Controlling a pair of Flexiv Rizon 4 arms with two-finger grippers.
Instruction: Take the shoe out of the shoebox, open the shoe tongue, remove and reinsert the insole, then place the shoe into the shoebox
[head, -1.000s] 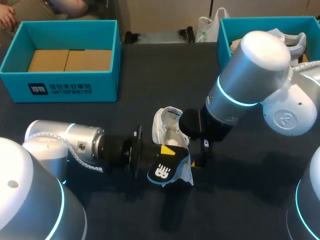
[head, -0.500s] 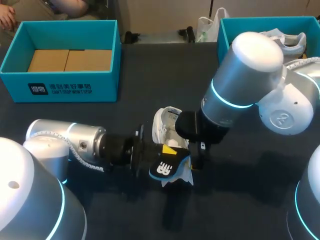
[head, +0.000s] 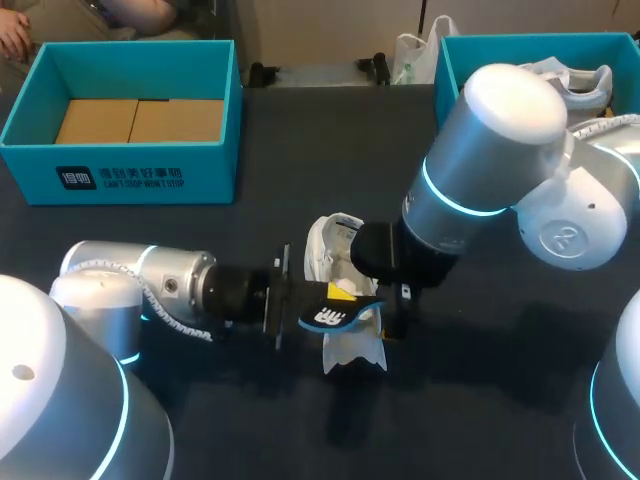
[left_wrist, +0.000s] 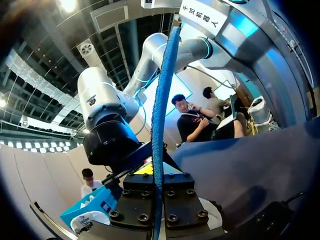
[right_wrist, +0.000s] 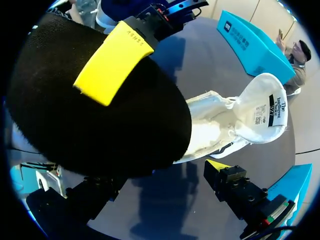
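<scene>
Head view: shoe (head: 338, 250), white, at the middle of the table (head: 300, 150), toe toward 12 o'clock. Insole (head: 322, 320) out of it, at the shoe's 6 o'clock, black with a blue edge, over the heel end. Left arm (head: 150, 285) in from 9 o'clock; left gripper (head: 335, 296) clamped on the insole. Right arm (head: 480, 160) in from 2 o'clock; right gripper (head: 392, 305) just beside the shoe at its 4 o'clock. Teal shoebox (head: 120, 175) at the shoe's 10 o'clock, well apart, only cardboard (head: 135, 120) inside. Second box (head: 445, 75) at 2 o'clock, holding a second shoe (head: 575, 80).

Left wrist view: insole (left_wrist: 160, 100) edge-on, upright, rising straight out of the left gripper (left_wrist: 158, 185). Both fingers pressed on it from two sides. Right arm (left_wrist: 107, 107) close ahead.

Right wrist view: insole (right_wrist: 75, 125) right in front, covering most of the shoe's heel end. Left gripper's yellow fingertip (right_wrist: 112, 62) flat against its black face. Shoe (right_wrist: 215, 120) ahead on the table, tongue (right_wrist: 262, 105) folded open toward the toe, label side up. Right gripper (right_wrist: 160, 175) spread wide, gripping nothing; visible yellow fingertip (right_wrist: 218, 164) just beside the shoe's side, not touching. Other finger's tip hidden by the insole. Shoebox (right_wrist: 255, 37) beyond the shoe.
</scene>
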